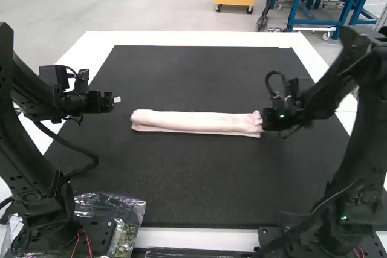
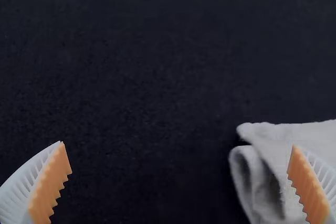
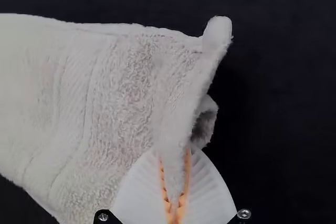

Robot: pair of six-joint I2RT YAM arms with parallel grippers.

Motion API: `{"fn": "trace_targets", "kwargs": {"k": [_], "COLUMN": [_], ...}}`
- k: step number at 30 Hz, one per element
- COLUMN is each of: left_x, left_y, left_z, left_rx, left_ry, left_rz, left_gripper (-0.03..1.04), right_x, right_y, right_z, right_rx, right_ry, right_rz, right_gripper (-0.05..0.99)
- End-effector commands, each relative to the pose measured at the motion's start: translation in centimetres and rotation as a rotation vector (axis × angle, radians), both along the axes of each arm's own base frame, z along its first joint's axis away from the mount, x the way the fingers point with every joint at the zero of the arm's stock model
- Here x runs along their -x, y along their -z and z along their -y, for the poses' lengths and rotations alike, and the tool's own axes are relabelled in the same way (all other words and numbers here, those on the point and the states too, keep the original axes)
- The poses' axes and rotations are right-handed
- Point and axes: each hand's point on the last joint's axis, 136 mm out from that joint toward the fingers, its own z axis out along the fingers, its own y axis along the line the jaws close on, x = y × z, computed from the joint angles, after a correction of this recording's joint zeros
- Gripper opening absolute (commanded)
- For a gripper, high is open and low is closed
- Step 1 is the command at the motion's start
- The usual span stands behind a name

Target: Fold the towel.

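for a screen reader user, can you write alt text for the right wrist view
The right claw pinches the end edge of a pale terry towel. The towel is folded in layers over a dark mat, with a curled layer showing beside the claw.

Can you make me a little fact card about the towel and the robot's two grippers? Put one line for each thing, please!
Towel: folded into a long, narrow strip
Lies on: dark mat, side to side in the high view
Right gripper: shut on the edge at the towel's right end
Left gripper: open, near the towel's left end, not holding it
Under the mat: white table
Also there: crinkly plastic bag, lower left in the high view
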Motion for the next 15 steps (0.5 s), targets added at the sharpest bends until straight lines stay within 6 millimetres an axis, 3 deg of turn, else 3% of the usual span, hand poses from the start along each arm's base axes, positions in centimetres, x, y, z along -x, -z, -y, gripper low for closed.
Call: {"fn": "trace_targets", "kwargs": {"k": [1, 4, 9, 15], "left_x": [-1.2, -1.3, -1.4, -1.4], "left_y": [-2.6, -2.7, -2.8, -2.7], "left_z": [-0.4, -0.4, -0.3, 0.0], "left_rx": [-0.008, -0.010, -0.008, -0.016], "left_ry": [0.002, 0.003, 0.006, 0.013], "left_rz": [0.071, 0.076, 0.079, 0.079], "left_gripper": [0.97, 0.97, 0.97, 0.97], "right_x": [-1.5, -1.6, -1.6, -0.7], "right_y": [-3.9, -6.2, -8.5, -9.5], "right_z": [3.8, 3.9, 2.0, -5.1], "right_rx": [0.008, -0.003, -0.021, -0.068], "right_ry": [0.056, 0.052, 0.010, -0.111], "right_rz": [0.088, 0.117, 0.131, 0.125], "right_gripper": [-0.03, -0.03, -0.03, -0.03]}}
